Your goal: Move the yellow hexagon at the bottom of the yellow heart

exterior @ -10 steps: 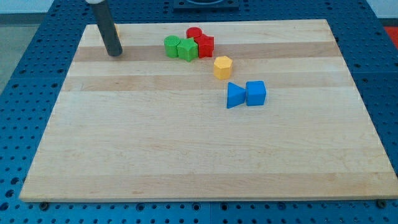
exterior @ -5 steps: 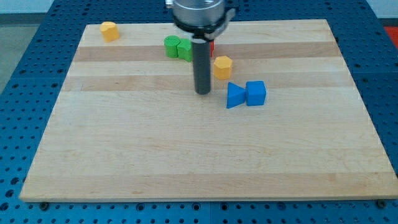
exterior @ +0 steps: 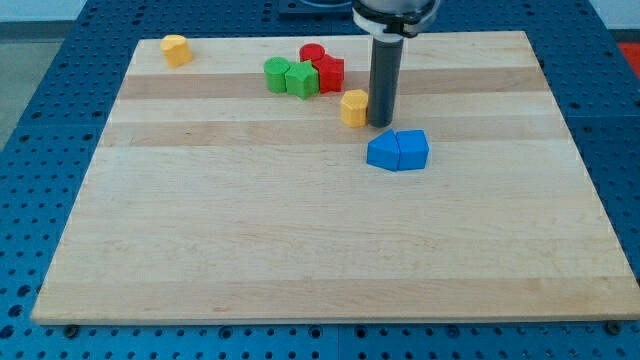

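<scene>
One yellow hexagon near the board's middle top, yellow heart far off in the top-left corner. Best pushed leftward in a steady line, passing below the green and red blocks, stopping just beneath the heart. No gripper; my tip touching the hexagon's right side, holding nothing.

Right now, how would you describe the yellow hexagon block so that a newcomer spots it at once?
Start at the pale wooden board and go to its upper middle, where the dark rod ends in my tip. The yellow hexagon block sits right against the tip's left side in the view. It is the only yellow block there; the yellow heart block lies far off, near the top left corner.
</scene>
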Robot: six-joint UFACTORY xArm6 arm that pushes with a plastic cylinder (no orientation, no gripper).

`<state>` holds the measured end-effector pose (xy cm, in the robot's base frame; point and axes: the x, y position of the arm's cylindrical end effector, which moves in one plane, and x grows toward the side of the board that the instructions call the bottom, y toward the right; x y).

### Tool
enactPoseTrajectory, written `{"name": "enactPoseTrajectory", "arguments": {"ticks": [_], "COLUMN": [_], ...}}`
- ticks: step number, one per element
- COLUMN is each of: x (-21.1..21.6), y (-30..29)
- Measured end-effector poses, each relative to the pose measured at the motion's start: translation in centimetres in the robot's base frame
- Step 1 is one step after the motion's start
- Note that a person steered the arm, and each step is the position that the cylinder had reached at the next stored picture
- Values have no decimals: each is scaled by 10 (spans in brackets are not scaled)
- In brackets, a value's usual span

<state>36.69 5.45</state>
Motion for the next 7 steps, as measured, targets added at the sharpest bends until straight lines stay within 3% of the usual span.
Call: {"name": "enactPoseTrajectory", "arguments": {"ticks": [3,7], "x": [-39,-11], "y": [-27,-123]}}
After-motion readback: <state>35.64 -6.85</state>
